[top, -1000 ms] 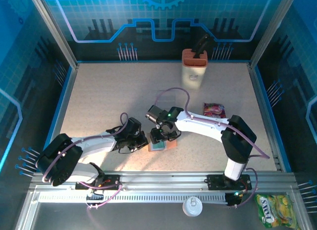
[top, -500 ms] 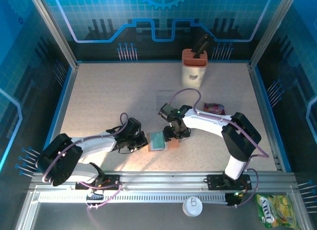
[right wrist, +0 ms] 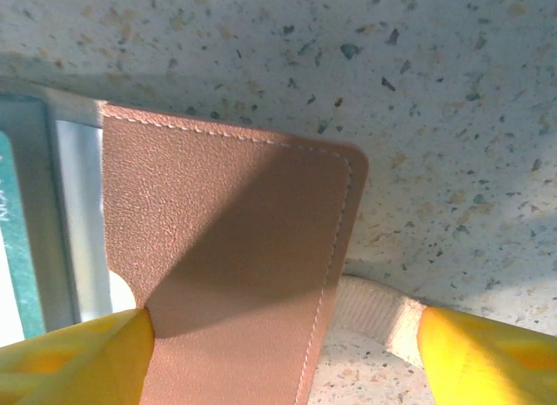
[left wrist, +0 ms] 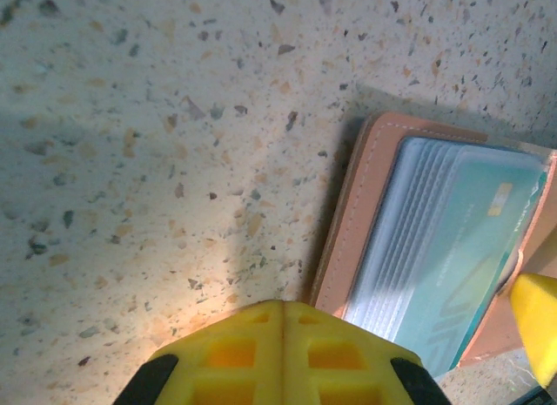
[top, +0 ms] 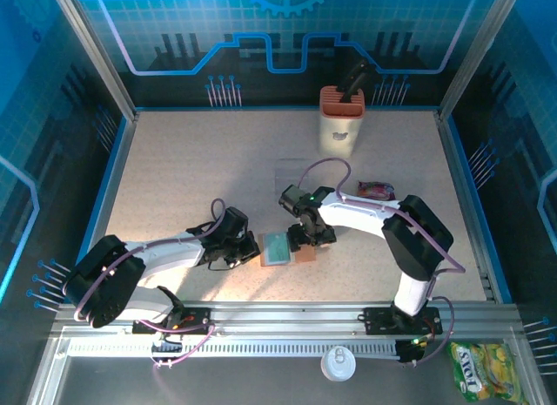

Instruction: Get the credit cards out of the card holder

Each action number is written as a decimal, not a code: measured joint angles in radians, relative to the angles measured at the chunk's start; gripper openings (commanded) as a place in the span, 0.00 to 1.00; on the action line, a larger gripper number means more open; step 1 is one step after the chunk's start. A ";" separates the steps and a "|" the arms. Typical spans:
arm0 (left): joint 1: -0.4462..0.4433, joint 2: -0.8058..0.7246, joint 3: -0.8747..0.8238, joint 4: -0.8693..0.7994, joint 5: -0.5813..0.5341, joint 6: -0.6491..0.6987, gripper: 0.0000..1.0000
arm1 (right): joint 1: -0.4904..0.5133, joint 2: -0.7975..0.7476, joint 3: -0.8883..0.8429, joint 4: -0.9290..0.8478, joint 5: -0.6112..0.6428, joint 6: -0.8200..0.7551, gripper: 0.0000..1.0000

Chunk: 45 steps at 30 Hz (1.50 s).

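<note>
Lid [top: 337, 363] and snack bag [top: 481, 370] lie nearest. Mid-table, the open card holder [left wrist: 352, 222] shows a teal card [left wrist: 470, 239]. The left gripper [left wrist: 283, 335], pressed together, sits at its edge; the right gripper [right wrist: 283, 344] spreads around its flap. Beyond stand a red packet [top: 376, 192] and a cream container with an orange-red top [top: 340, 119].

Both arms: white links [top: 161, 255], black joints, lilac cables [top: 326, 161], yellow ribbed pincer fingers [left wrist: 278, 353].

in my left wrist view the card holder [left wrist: 361, 200] runs off the right edge, and the print on the teal card [left wrist: 474, 248] inside it is too blurred for me to read.
</note>
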 measured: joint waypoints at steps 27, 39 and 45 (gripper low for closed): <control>0.001 -0.009 -0.007 0.006 -0.007 -0.003 0.00 | 0.005 0.031 -0.019 0.031 -0.003 0.027 0.78; 0.005 -0.161 -0.007 -0.001 0.002 -0.003 0.00 | 0.025 -0.060 -0.044 0.045 -0.019 0.064 0.77; 0.003 -0.161 0.011 -0.004 0.005 0.000 0.00 | 0.028 -0.150 -0.045 0.071 -0.042 0.068 0.74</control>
